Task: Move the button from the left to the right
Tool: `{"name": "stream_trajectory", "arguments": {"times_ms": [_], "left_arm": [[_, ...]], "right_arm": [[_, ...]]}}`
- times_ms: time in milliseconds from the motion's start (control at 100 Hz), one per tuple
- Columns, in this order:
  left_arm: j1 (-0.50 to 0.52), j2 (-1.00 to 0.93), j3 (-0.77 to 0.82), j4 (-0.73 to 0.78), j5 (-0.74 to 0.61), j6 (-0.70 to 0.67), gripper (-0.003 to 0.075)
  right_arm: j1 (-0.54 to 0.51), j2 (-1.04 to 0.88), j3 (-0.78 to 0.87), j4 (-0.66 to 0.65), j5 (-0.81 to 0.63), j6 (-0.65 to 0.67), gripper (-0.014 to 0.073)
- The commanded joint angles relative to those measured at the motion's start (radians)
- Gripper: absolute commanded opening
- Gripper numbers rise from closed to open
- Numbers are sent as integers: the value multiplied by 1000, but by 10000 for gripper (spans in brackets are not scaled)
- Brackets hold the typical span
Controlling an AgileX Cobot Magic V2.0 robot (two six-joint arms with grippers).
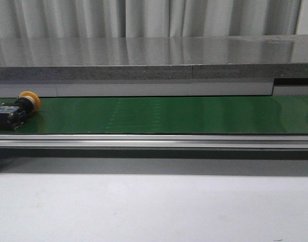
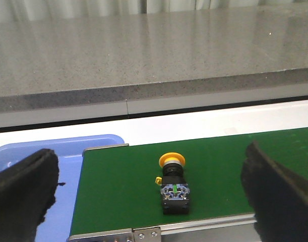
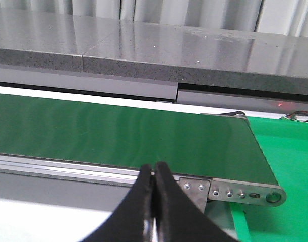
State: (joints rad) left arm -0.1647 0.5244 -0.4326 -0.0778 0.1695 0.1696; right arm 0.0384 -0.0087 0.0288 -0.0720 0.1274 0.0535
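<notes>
Count of items observed:

- Button [image 1: 16,111]: one, lying on its side on the belt at the left end.
- Green conveyor belt [image 1: 169,115]: one, running the width of the front view.
- Blue tray [image 2: 53,151]: one, beside the belt's left end.
- Grey stone-look bench [image 1: 154,53]: one, behind the belt.
- Left gripper [image 2: 148,201]: one, two black fingers [image 2: 22,191] spread wide apart.
- Right gripper [image 3: 155,201]: one, two fingers [image 3: 138,206] pressed together, nothing between them.
</notes>
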Motion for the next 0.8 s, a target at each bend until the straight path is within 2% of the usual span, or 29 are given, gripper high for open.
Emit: {"name": "stream_trajectory", "arguments": {"times_ms": [0,130,290,400,500,790], "left_arm": [[-10,-50,28,-13,-159,-3,683],[-10,-74,69,-13,-240,-3,683],[-10,-72,72,-13,-242,-3,680],[-10,-72,72,-13,-233,-3,629],[-10,-72,72,-13,-232,-3,523],[-10,-72,72,-13,-229,-3,46]], "right_arm": [[-3,-11,1,-3,-79,2,-122],[-3,-11,1,-3,-79,2,-122],[-3,-11,1,-3,-79,2,-122],[-3,-11,1,-3,-79,2,-122],[-3,-11,1,-3,-79,2,-122],[-3,-11,1,-3,-79,2,-122]]}}
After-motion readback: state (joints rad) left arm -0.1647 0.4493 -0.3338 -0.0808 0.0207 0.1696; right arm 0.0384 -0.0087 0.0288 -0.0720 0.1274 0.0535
